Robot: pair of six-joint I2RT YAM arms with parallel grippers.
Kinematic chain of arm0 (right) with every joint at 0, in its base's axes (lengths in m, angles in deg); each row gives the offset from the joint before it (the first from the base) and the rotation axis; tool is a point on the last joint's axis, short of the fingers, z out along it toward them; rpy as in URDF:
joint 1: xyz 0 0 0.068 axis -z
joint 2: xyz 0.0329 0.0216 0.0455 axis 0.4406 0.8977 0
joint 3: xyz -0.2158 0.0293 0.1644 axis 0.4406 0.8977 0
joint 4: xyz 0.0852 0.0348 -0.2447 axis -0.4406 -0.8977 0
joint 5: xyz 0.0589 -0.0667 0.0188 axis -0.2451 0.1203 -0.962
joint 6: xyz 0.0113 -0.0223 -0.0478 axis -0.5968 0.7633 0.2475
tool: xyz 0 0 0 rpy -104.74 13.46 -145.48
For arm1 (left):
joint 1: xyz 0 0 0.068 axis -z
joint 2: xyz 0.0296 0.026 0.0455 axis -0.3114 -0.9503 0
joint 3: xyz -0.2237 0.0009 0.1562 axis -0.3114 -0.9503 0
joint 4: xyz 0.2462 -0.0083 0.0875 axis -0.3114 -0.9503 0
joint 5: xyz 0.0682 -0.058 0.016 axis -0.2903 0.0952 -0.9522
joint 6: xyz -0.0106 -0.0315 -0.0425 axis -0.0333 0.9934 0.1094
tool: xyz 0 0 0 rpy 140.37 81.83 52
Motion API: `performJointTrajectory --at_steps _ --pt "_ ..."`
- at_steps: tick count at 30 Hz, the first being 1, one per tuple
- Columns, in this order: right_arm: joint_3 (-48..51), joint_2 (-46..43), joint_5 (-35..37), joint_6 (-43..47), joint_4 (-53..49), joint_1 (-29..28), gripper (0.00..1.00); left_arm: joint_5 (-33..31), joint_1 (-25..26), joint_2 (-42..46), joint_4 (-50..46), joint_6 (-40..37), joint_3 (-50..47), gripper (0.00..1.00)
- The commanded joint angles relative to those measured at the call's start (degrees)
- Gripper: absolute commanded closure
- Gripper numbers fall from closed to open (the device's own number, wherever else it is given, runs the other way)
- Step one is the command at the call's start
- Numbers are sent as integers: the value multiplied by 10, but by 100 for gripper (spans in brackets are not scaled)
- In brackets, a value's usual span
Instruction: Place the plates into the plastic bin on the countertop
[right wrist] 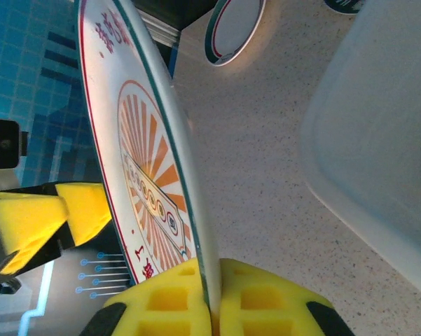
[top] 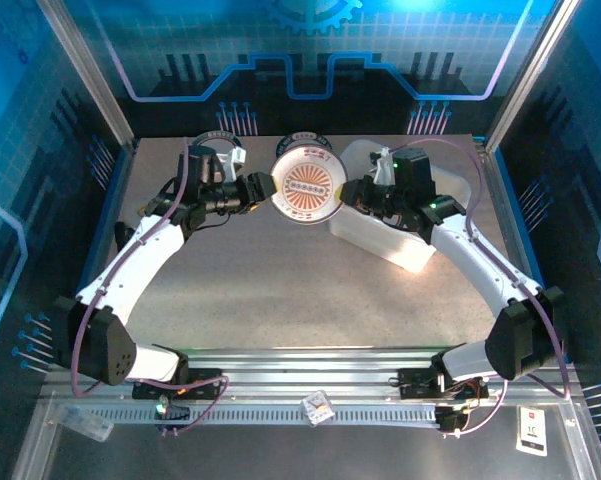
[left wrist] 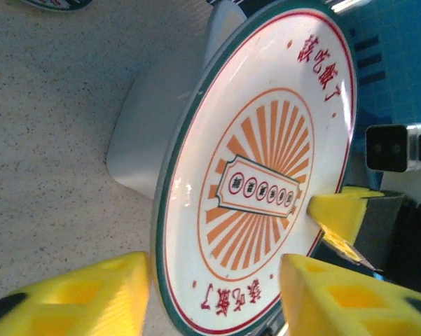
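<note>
The sunburst plate (top: 305, 190) was held up on edge over the countertop (top: 280, 290), just beside the left end of the plastic bin (top: 395, 245) in the overhead view, with its orange-rayed face turned toward the camera. The right gripper (right wrist: 210, 280) was clamped tight on the plate's rim: in its wrist view the two yellow fingers (right wrist: 266, 304) pressed together with the thin edge pinched between them. It reached across the bin's left end to make that grip. The left gripper (left wrist: 214, 273) sat on the plate's opposite side, the side away from the bin. Its jaws stood parted much wider than the plate is thick, with one yellow finger (left wrist: 77, 297) behind the rim and the other in front of the face, so the rim lay between them unpinched. In the left wrist view the bin's pale wall rose right behind the plate. Another plate (right wrist: 235, 28) lay flat on the countertop farther from the bin, toward the back. The top view showed one more plate (top: 220, 140) at the table's far edge, close to the bin, partly hidden by the held plate.
</note>
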Motion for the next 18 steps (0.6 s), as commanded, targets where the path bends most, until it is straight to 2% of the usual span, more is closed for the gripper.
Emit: performJointTrajectory --at_steps 1,7,12,18 --pt "5 -19 8 -4 9 -4 98 -13 3 24 -5 -13 23 36" --pt "9 -32 13 -8 5 10 99 -50 3 32 -23 -25 31 2" --pt "13 -44 15 -7 -4 32 99 -65 -5 36 -23 -29 33 1" --pt "20 -61 14 -2 -21 76 100 -58 -42 33 -21 -27 25 1"
